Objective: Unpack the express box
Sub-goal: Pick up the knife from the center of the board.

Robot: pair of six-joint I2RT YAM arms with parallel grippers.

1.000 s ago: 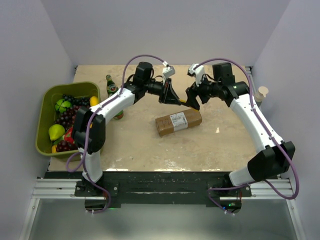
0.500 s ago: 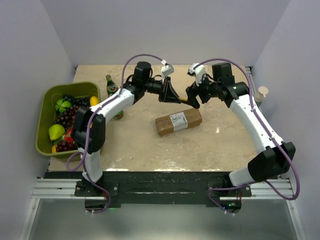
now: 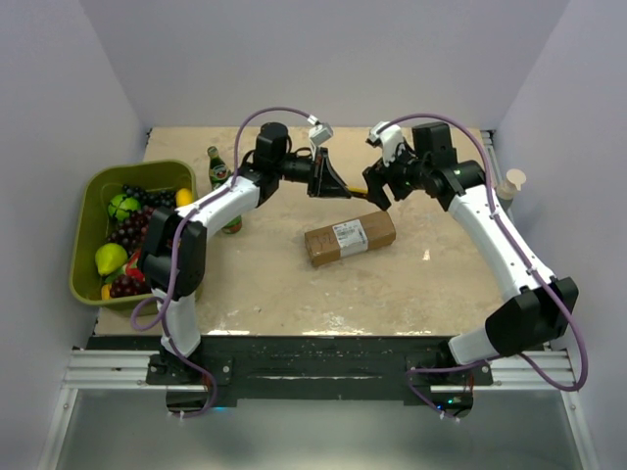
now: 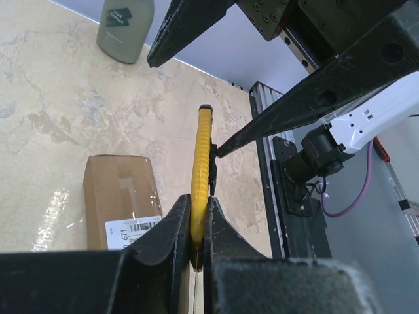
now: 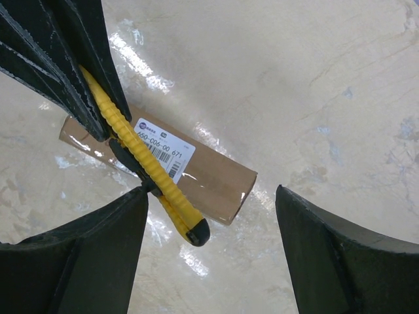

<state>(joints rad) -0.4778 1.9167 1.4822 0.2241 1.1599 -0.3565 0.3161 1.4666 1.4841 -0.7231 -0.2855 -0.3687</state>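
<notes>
The express box [image 3: 350,238], a brown carton with a white label, lies flat on the table; it also shows in the wrist views [image 4: 121,190] [image 5: 216,175]. My left gripper [image 3: 336,187] [image 4: 198,208] hangs above and behind the box. It is shut on the rear end of a slim yellow utility knife [image 3: 358,196] [image 4: 202,157] [image 5: 147,160]. The knife points toward my right gripper [image 3: 378,192] [image 5: 211,191], which is open. One of its fingertips [image 5: 134,196] touches the knife's black slider; the other stands well clear.
A green bin [image 3: 90,191] full of fruit sits at the left edge, with a green bottle [image 3: 217,171] beside it. A plastic bottle [image 3: 515,182] stands at the right wall. The arm bases and a metal rail [image 3: 313,367] line the near edge.
The left gripper and the knife have drifted slightly toward the far side, and the left wrist has turned a little. The right gripper has barely moved and stays open at the knife.
</notes>
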